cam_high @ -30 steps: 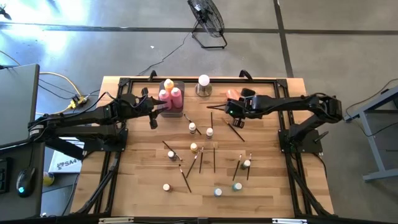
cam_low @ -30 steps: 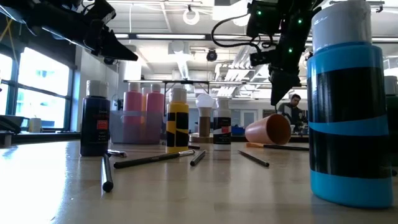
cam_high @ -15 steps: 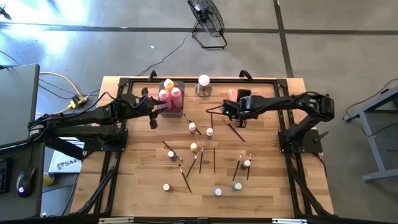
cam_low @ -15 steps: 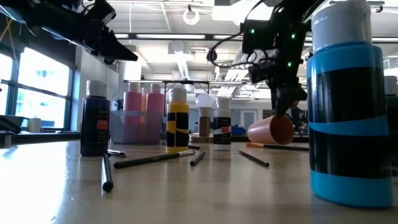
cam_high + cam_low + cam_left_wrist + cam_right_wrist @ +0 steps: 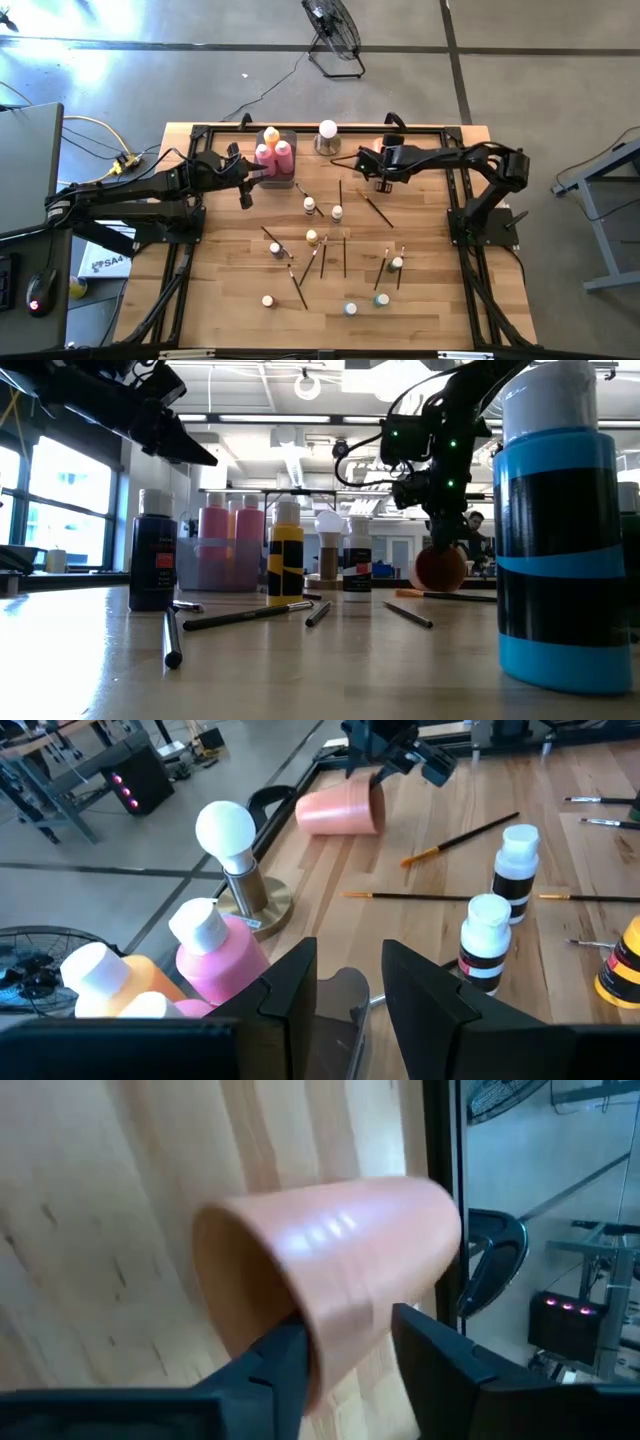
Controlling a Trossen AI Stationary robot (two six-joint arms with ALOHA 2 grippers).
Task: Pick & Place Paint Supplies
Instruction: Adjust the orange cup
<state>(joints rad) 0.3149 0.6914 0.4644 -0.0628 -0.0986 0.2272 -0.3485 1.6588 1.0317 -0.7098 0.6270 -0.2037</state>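
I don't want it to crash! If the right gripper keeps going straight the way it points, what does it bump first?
Probably the orange plastic cup lying on its side. The right gripper points at it with its fingers open around the cup's rim, one finger seemingly inside.

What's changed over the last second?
The right gripper has swung toward the table's back edge and dropped to the tipped orange cup, one finger going inside its rim. The cup rolled. Left gripper, bottles and brushes unchanged.

Bright, even daylight; glare on the floor (image 5: 90,70) beyond the table (image 5: 440,300), whose nearest bottle (image 5: 560,530) looks perhaps slightly soft.
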